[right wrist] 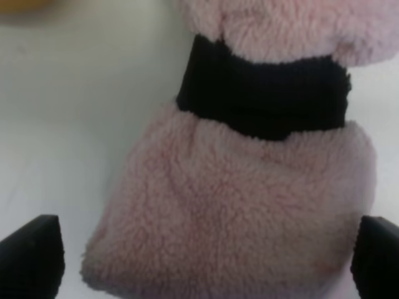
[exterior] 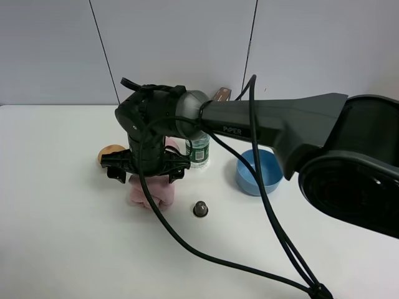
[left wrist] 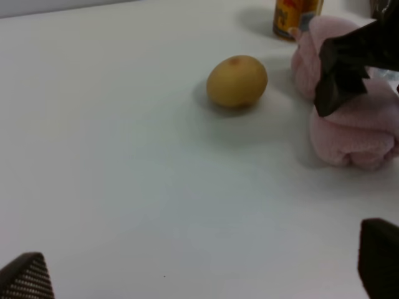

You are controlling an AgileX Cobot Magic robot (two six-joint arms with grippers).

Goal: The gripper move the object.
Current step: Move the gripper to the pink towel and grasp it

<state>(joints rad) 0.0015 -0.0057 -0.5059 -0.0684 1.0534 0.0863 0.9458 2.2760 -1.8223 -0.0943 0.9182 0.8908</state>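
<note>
Pink towel roll (exterior: pixel 153 190) lies on the white table (exterior: pixel 62 237), cinched at its middle by a black band (right wrist: pixel 262 93). It sits between a tan round fruit (exterior: pixel 111 152) on one side and a clear bottle (exterior: pixel 198 152) on the other, both near it. A blue bowl (exterior: pixel 257 171) stands further off past the bottle.

The right gripper (exterior: pixel 146 173) has its arm reaching across the middle of the table and hangs directly over the roll. Its jaws are spread wide, one finger on each side of the towel, and nothing is clamped. In its wrist view the fingertips flank one fluffy lobe, with the band lying further ahead. The left gripper (left wrist: pixel 202 271) is low over bare table, well apart from the roll, with its jaws also spread and nothing between them.

The main risk is the grip point. Closing on the soft lobe instead of the firm banded waist would probably just squash the pile. The roll could then slip out or hinge at the band and droop once lifted. The spread fingers also leave little room beside the neighbours. A sideways drift could nudge the fruit and set it rolling, or tip the bottle. A black cable (exterior: pixel 156 208) hangs across the towel in the high view and could drag on it or snag.
</note>
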